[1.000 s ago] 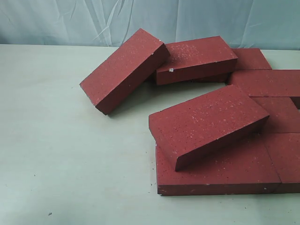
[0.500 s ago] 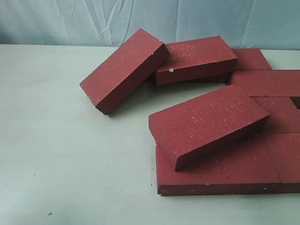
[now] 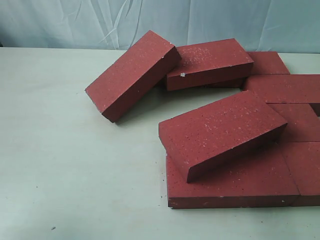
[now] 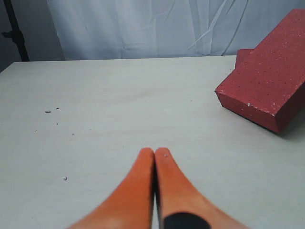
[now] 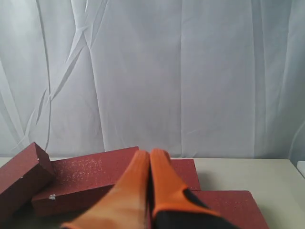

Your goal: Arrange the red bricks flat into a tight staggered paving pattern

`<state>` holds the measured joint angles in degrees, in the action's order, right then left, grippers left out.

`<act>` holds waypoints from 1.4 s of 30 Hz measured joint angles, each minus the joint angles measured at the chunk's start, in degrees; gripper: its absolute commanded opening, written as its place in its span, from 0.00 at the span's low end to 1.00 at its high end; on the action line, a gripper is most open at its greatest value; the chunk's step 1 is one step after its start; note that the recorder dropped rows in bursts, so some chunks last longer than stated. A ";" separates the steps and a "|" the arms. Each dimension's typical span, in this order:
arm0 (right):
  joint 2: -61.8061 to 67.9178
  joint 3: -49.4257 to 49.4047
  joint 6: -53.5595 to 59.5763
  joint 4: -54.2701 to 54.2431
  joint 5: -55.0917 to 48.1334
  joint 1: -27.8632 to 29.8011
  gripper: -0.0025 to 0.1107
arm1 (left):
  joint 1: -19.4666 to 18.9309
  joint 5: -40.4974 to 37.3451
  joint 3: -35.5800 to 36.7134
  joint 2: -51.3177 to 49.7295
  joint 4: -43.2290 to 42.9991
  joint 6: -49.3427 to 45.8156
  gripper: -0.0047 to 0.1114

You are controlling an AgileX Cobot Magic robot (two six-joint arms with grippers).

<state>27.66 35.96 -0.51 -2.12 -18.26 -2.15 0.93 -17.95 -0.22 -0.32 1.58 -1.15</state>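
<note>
No brick has moved vs. the earlier frames. Red bricks (image 3: 280, 90) sit jumbled on the desk (image 3: 60, 165), right of centre in ext. view. Several lie flat. The front brick (image 3: 220, 132) leans across flat ones, and the rear-left brick (image 3: 132, 75) tilts on its neighbour. Left pincer (image 4: 155, 151) and right pincer (image 5: 148, 152) are both pressed together, holding nothing. Judged: paving barely begun, right arm moving.

bare table (image 3: 60, 150) left, red bricks (image 3: 222, 132) heaped right

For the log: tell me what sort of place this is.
Likely a lab test bench, not a building site: red bricks lie on a pale tabletop, with a creased white sheet hung behind.
</note>
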 measured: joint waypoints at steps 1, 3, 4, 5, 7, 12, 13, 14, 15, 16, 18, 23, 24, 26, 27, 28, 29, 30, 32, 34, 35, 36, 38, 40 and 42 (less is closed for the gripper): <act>0.50 0.00 0.00 0.00 0.00 0.00 0.02 | 0.00 0.00 0.00 0.00 0.00 0.00 0.04; 1.21 0.00 0.00 0.00 0.12 0.00 0.02 | 0.00 0.00 0.00 0.00 0.00 0.00 0.04; 1.46 0.00 0.00 0.00 0.12 0.00 0.02 | 0.00 0.00 0.00 0.00 0.00 0.00 0.04; 1.86 0.00 0.00 0.00 0.12 0.00 0.02 | 0.00 0.00 0.00 0.00 0.00 0.00 0.04; 2.49 0.00 0.00 0.00 0.19 0.00 0.02 | 0.00 0.00 0.00 0.00 0.00 0.00 0.04; 6.27 0.91 0.00 0.00 -0.91 0.00 0.02 | 0.00 0.00 0.00 0.00 0.00 0.00 0.04; 7.58 1.73 0.00 0.00 -2.16 0.00 0.02 | 0.00 0.00 0.00 0.00 0.00 0.00 0.04; 9.06 2.79 0.00 0.00 -3.81 0.00 0.02 | 0.00 0.00 0.00 0.00 0.00 0.00 0.04; 10.36 3.77 0.00 0.00 -5.74 0.00 0.02 | 0.00 0.00 0.00 0.00 0.00 0.00 0.04; 12.44 5.45 0.00 0.00 -7.86 0.00 0.02 | 0.00 0.00 0.00 0.00 0.00 0.00 0.04; 15.46 7.88 0.03 0.00 -11.76 0.00 0.02 | 0.00 0.00 0.00 0.00 0.00 0.00 0.04; 24.94 14.66 0.03 0.00 -20.45 0.00 0.02 | 0.00 0.00 0.00 0.00 0.00 0.00 0.04; 26.31 15.24 0.03 0.00 -21.03 0.00 0.02 | 0.00 0.00 0.00 0.00 0.00 0.00 0.04; 29.69 15.93 0.03 0.35 -21.07 0.00 0.02 | 0.00 0.00 0.00 0.00 0.00 0.00 0.04; 31.42 16.03 0.03 0.84 -21.07 0.00 0.02 | 0.00 0.00 0.00 0.00 0.00 0.00 0.04; 33.19 16.06 0.03 1.11 -21.07 0.00 0.02 | 0.00 0.00 0.00 0.00 0.00 0.00 0.04; 34.63 16.06 0.03 1.25 -21.07 0.00 0.02 | 0.00 0.00 0.00 0.00 0.00 0.00 0.04; 36.43 16.06 0.03 1.42 -21.07 0.00 0.02 | 0.00 0.00 0.00 0.00 0.00 0.00 0.04; 39.66 16.06 0.03 1.49 -21.07 0.00 0.02 | 0.00 0.00 0.00 0.00 0.00 0.00 0.04; 43.19 16.06 0.03 1.70 -20.66 0.00 0.02 | 0.00 0.00 0.00 0.00 0.00 0.00 0.04; 44.94 16.06 0.03 2.12 -20.24 0.00 0.02 | 0.00 0.00 0.00 0.00 0.00 0.00 0.04; 46.67 16.16 0.03 2.12 -20.12 0.00 0.02 | 0.00 0.00 0.00 0.00 0.00 0.00 0.04; 49.92 17.09 0.03 2.12 -20.35 0.00 0.02 | 0.00 0.00 0.00 0.00 0.00 0.00 0.04; 53.54 19.01 0.51 2.12 -21.81 0.14 0.02 | 0.00 0.00 0.00 0.00 0.00 0.00 0.04; 56.89 21.20 1.00 2.44 -23.00 0.24 0.02 | 0.00 0.00 0.00 0.00 0.00 0.00 0.04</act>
<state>84.55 57.16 0.48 0.31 -41.26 -1.91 0.93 -17.95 -0.22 -0.32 1.58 -1.15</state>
